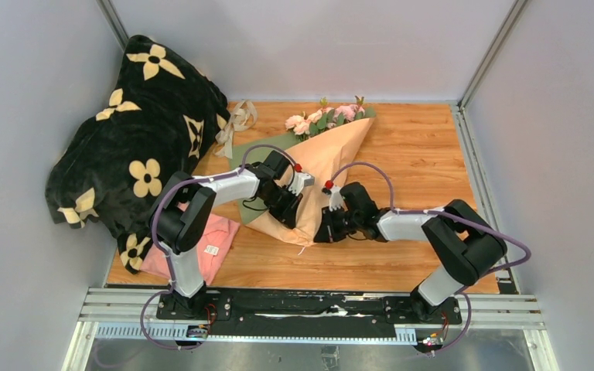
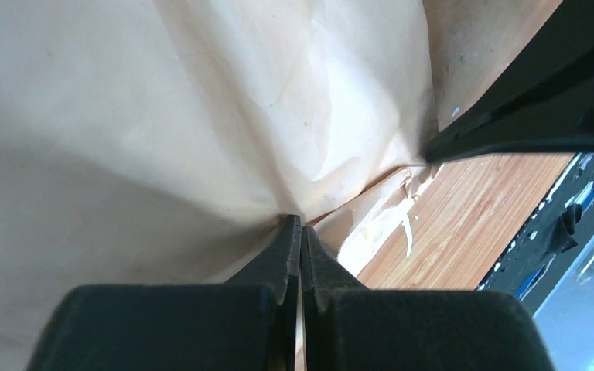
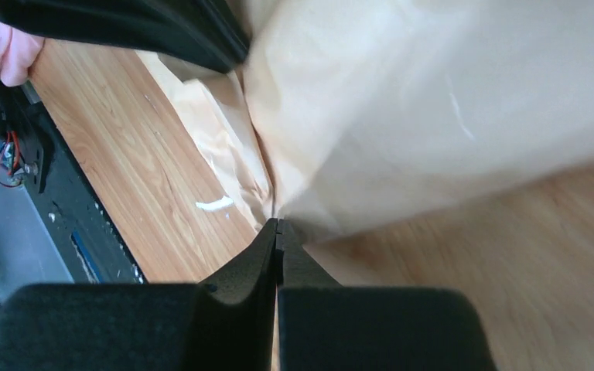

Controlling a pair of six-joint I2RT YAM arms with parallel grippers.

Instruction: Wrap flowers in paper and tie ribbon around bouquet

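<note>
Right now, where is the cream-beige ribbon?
Top view: the soft cream-beige ribbon lies bunched far left on the wooden table, between the black flower-print blanket and the pink roses.

1. Plain pale grey walls enclosed the cell on three sides.
2. Slim metal posts stood at the far corners.
3. The bench had a warm wood-grain top, evenly lit.
4. Aluminium rails ran along its near edge.
</note>
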